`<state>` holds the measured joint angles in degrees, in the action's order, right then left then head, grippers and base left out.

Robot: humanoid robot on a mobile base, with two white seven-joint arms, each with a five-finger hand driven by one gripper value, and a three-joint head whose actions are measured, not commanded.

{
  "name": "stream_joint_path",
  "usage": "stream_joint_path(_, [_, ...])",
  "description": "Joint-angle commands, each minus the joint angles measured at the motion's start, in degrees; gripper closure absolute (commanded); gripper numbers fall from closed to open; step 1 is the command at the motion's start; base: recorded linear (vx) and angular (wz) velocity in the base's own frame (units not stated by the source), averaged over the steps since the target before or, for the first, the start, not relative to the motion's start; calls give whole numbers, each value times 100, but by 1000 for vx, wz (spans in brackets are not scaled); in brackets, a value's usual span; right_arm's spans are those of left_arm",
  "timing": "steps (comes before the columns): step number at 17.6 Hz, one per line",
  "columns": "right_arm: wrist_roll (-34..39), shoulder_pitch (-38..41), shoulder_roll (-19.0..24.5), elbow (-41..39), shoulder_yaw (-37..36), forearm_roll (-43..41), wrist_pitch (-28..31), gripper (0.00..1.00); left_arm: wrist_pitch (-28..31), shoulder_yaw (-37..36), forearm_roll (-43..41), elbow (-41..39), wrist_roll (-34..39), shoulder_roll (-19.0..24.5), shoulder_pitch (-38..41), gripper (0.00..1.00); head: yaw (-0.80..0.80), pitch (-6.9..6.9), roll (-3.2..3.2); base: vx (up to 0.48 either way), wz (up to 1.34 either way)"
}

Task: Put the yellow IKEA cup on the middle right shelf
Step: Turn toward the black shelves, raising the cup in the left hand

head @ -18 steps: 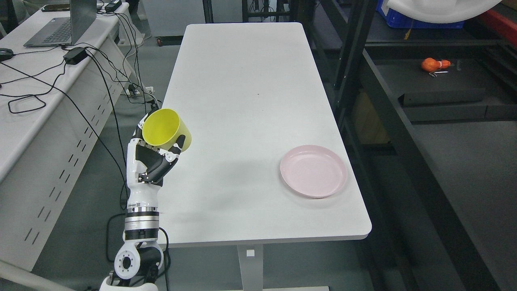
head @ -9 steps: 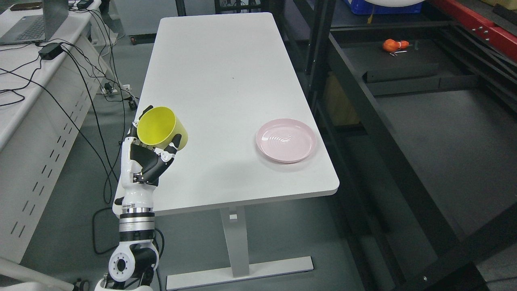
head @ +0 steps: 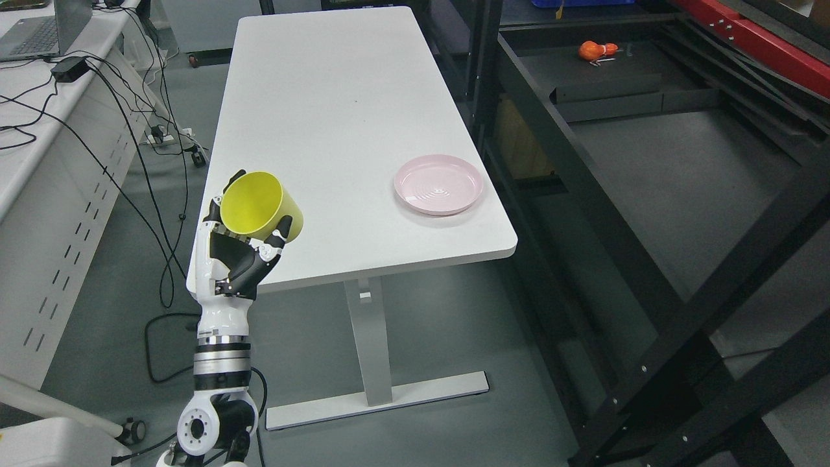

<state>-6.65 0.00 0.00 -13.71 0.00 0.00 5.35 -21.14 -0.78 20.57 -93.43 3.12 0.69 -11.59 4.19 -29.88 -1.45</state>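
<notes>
My left hand (head: 249,227) comes up from the lower left and is shut on the yellow cup (head: 258,206). The cup is tilted, its mouth turned toward the camera, and it hangs over the near left corner of the white table (head: 337,97). Black fingers wrap under the cup and behind it. The black shelf rack (head: 648,149) stands to the right of the table, well away from the cup. My right arm does not show.
A pink plate (head: 439,184) lies near the table's right edge. An orange object (head: 595,50) rests far back on the shelf rack. Black uprights (head: 694,311) cross the rack's front at the right. At the left stands a desk (head: 39,130) with a laptop and cables.
The whole picture has shifted: the table has slid away and leftward and the shelf rack fills more of the right, so the camera moved. The cup stays held in my left hand.
</notes>
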Motion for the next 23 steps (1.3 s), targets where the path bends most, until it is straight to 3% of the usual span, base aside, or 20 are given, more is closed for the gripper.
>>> stream_joint_path(1, [-3,79,-100,0,97,-141,2,1,-4,-396,0,-62,-4,89,34,98,0,0,0,-243,-88])
stream_joint_path(13, [-3,79,-100,0,97,-141,2,1,-153,-1090,-9,-53,-4,31,-53,98,0,0,0,-244,-228])
stream_joint_path(23, [-3,79,-100,0,97,-141,2,1,-171,-2021,-9,-61,-4,31,-967,98,0,0,0,-186,-553])
